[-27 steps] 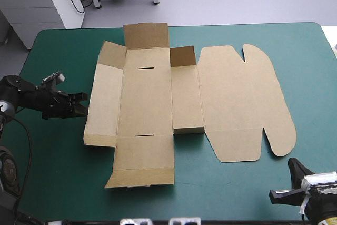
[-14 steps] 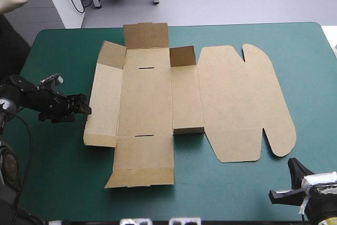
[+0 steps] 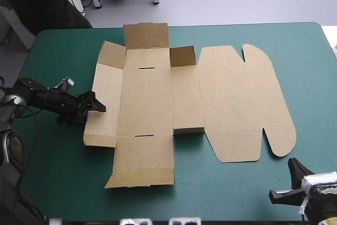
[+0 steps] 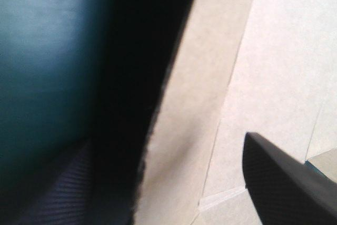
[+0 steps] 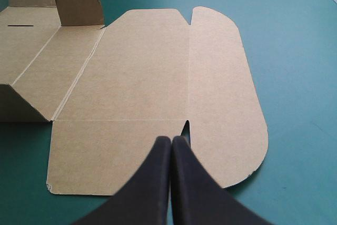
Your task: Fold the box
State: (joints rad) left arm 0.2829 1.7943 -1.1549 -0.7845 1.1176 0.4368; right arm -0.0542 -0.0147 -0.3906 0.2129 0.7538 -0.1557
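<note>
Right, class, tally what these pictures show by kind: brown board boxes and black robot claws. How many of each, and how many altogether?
Brown board boxes: 1, the box
Black claws: 2, the left claw and the right claw
Total: 3

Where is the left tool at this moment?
In the high view the left tool is at the left side of the table, open, its tips at the outer edge of the leftmost panel of the box, roughly halfway along it.
</note>
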